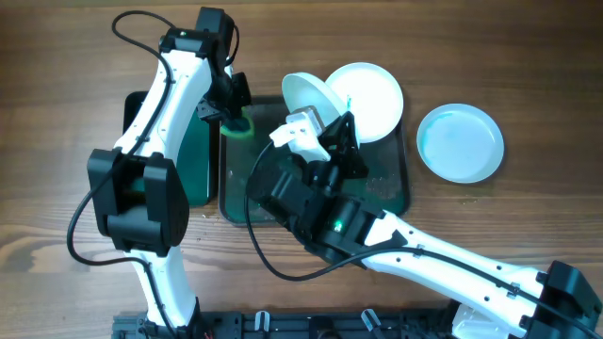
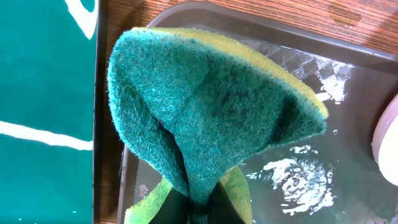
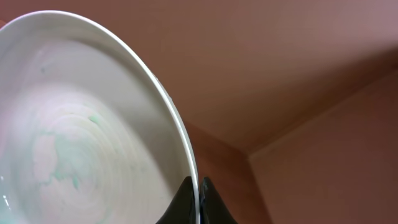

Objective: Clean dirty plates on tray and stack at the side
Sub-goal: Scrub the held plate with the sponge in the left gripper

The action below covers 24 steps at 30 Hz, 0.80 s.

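Our left fingers point(image 2: 199, 210), pinching the sponge point(image 2: 205, 106), hang just left of the tilted plate point(image 3: 81, 124) our right fingers point(image 3: 194, 200) clamp by its rim.

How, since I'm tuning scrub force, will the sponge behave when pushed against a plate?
Probably floppy: the sponge is folded double where the left gripper pinches it, so it should squash rather than push. Likely light, with a coarse, grippy green face. The tray looks wet, so it may drip.
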### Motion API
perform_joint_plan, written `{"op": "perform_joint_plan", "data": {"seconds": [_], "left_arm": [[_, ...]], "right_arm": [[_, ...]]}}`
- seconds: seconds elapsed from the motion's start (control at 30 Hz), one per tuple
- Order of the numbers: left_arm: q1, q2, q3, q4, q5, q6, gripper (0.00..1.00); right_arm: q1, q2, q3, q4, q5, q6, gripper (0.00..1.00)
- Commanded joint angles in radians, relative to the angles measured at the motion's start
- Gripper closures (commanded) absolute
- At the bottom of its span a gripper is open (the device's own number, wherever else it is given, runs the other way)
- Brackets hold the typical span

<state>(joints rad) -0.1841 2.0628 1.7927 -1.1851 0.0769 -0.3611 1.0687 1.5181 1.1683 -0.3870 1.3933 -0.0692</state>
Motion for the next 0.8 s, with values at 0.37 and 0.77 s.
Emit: {"op": "perform_joint_plan", "data": {"seconds": [0.37, 0.77], "left_arm": [[-0.003, 0.0, 0.013, 0.003, 0.012, 0.013, 0.96], [-0.003, 0.0, 0.013, 0.003, 0.012, 0.013, 0.96]], "right_arm": [[-0.108, -0.022, -0.006, -0.326, -0.732, 0.504, 0.96], [-0.758, -0.024, -0.005, -0.312, -1.609, 0.515, 0.96]]}}
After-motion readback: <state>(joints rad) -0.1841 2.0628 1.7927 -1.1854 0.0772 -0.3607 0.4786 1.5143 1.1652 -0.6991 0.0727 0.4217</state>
